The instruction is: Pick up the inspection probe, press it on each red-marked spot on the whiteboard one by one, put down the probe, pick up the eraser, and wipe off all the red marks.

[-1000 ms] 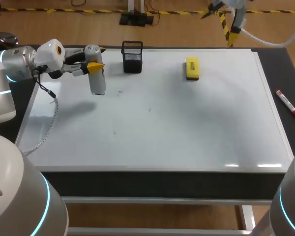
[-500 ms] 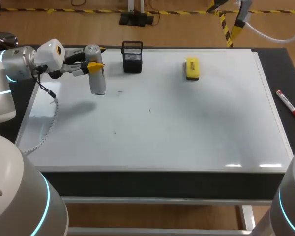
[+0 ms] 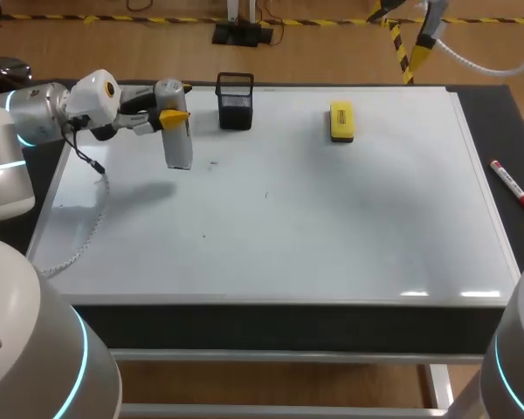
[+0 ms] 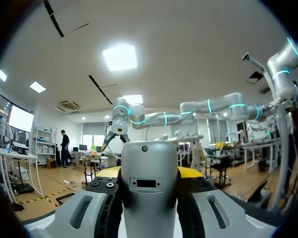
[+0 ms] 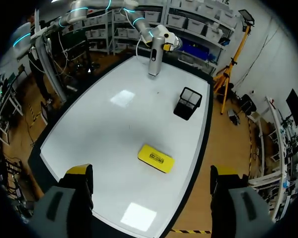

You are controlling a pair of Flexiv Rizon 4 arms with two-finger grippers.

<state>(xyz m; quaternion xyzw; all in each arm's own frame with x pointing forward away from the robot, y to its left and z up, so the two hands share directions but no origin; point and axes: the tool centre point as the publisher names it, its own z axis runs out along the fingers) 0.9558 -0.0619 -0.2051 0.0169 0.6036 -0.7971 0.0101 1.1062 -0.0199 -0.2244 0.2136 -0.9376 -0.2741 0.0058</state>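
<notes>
My left gripper is shut on the grey inspection probe, which hangs upright over the far left part of the whiteboard. In the left wrist view the probe fills the gap between the yellow tips. The yellow eraser lies flat near the board's far edge, right of the middle. My right gripper hangs open high above the board, with the eraser far below it. No red marks show on the board, only a few tiny dark specks.
A black mesh holder stands at the board's far edge, just right of the probe. A red marker lies on the dark table right of the board's frame. My left arm's cable trails over the board's left side.
My left arm has shifted the probe slightly to the right. My right arm has barely moved, still showing at the top edge of the head view.
</notes>
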